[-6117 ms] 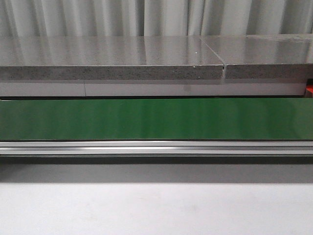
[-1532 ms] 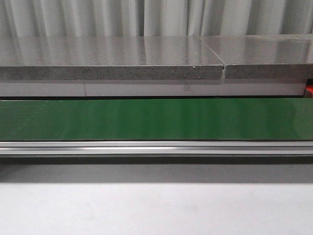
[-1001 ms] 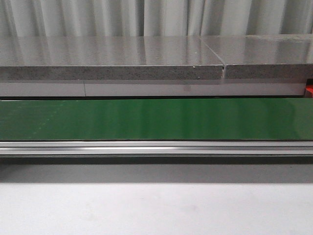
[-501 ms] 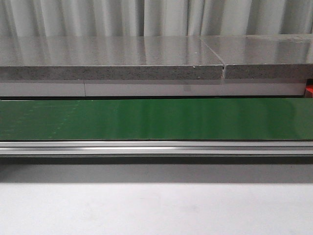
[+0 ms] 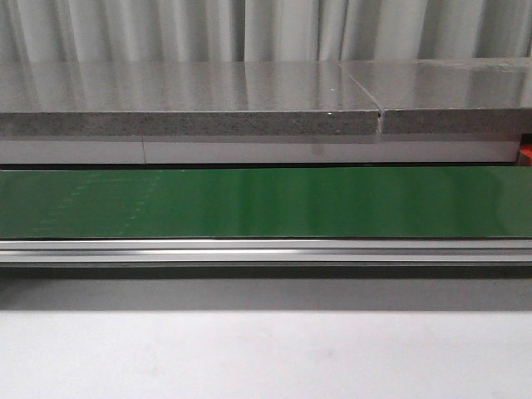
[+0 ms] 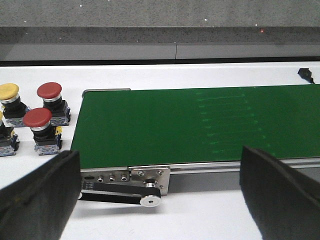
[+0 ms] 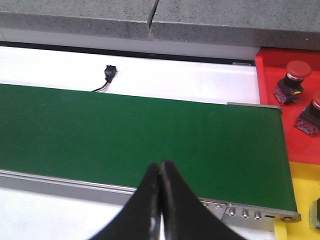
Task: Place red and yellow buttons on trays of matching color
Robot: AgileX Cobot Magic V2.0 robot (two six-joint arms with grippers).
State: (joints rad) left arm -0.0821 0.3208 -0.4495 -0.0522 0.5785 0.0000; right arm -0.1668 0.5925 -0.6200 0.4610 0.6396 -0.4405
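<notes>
In the left wrist view, two red buttons and two yellow buttons stand on the white table beside the end of the green conveyor belt. My left gripper is open and empty, near the belt's front rail. In the right wrist view, a red tray holds two red buttons, and a yellow tray lies nearer. My right gripper is shut with nothing in it, over the belt's front edge. Neither gripper shows in the front view.
The belt spans the front view with an aluminium rail along its near side. A grey stone ledge runs behind it. A small black plug with a cable lies on the white table beyond the belt.
Faint marks on the belt surface drift along at the left of the front view. Neither arm enters that view.
</notes>
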